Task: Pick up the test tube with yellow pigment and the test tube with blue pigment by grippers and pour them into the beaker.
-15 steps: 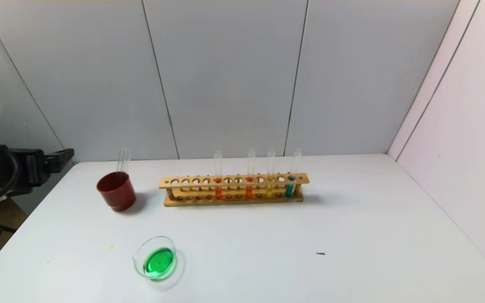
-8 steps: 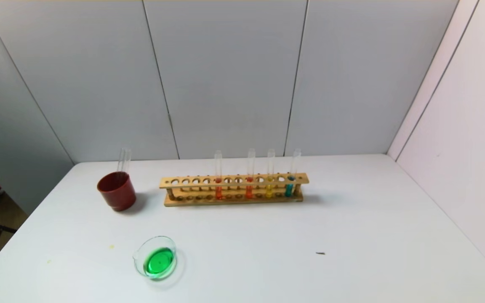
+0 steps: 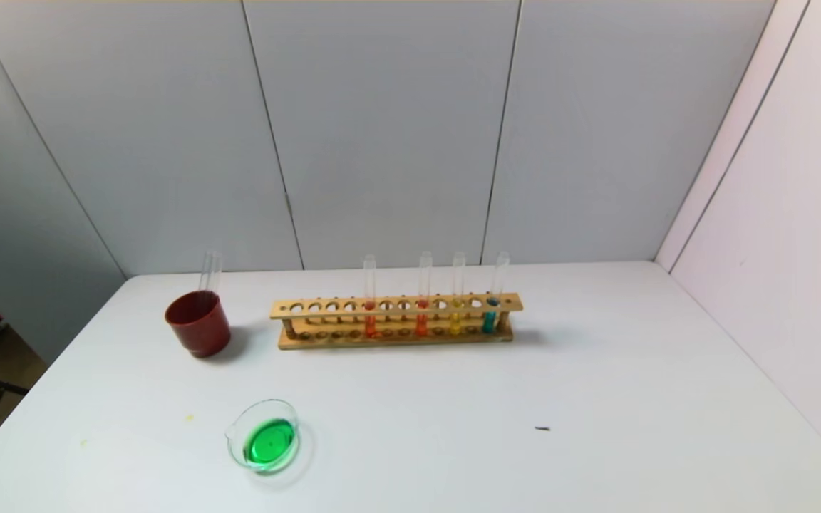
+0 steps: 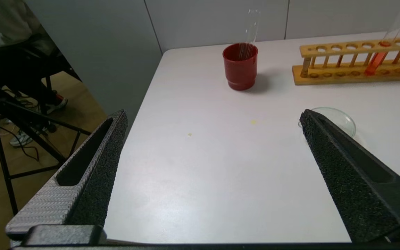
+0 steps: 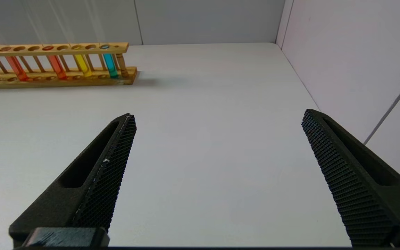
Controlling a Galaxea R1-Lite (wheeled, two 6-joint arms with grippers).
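Grey wall panels behind; white table (image 3: 596,385) across the whole working area. Wooden rack (image 3: 396,320) toward the back, lengthwise, tubes upright so nothing spills. Red cup (image 3: 197,324) off the rack's left end, two empty tubes leaning in it, likely spent ones. Beaker (image 3: 265,443) near the front left, well apart from rack, green liquid inside, suggesting yellow and blue already mixed there. Yellow tube (image 3: 457,313) and blue tube (image 3: 492,310) side by side at the rack's right end, both holding liquid. Left gripper (image 4: 214,119) raised at the table's left front, jaws spread wide, empty. Right gripper (image 5: 217,119) raised at right front, jaws wide, empty, facing the rack's right end.
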